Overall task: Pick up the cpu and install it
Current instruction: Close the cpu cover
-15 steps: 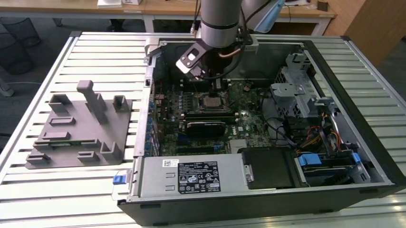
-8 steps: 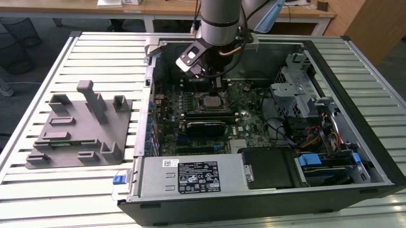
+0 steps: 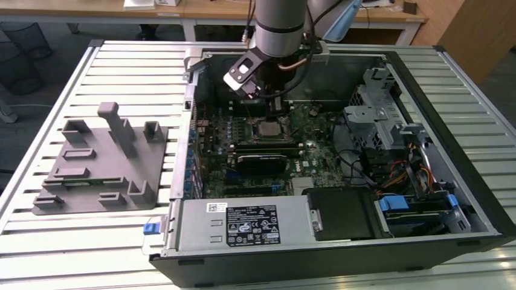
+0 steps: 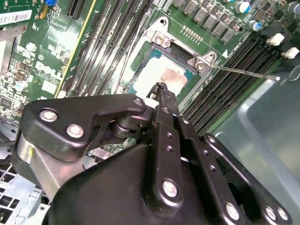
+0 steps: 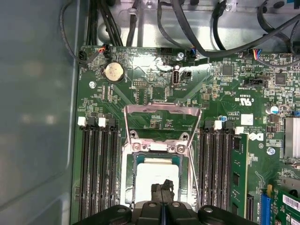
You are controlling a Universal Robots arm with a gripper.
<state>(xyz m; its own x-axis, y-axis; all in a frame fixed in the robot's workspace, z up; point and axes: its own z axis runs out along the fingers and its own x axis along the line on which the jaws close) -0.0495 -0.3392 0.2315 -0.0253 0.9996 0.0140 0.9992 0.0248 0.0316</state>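
The cpu (image 5: 157, 174) lies flat in the motherboard socket, its silver top facing up; it also shows in the second wrist view (image 4: 165, 77). My gripper (image 5: 162, 188) hangs directly over it with the two black fingers pressed together and nothing between them. Whether the tips touch the chip's top I cannot tell. In the exterior view the gripper (image 3: 277, 110) reaches down inside the open computer case, just above the socket (image 3: 269, 128). The socket's metal load plate (image 5: 161, 117) stands swung open, and its thin lever (image 4: 243, 72) sticks out to the side.
A grey plastic tray with upright posts (image 3: 105, 163) sits on the slatted table at the exterior view's left. Memory slots flank the socket, one holding a module (image 5: 239, 173). The case wall (image 5: 37, 117), cables (image 5: 187, 33), drive cage (image 3: 379, 115) and power supply (image 3: 241, 223) surround the board.
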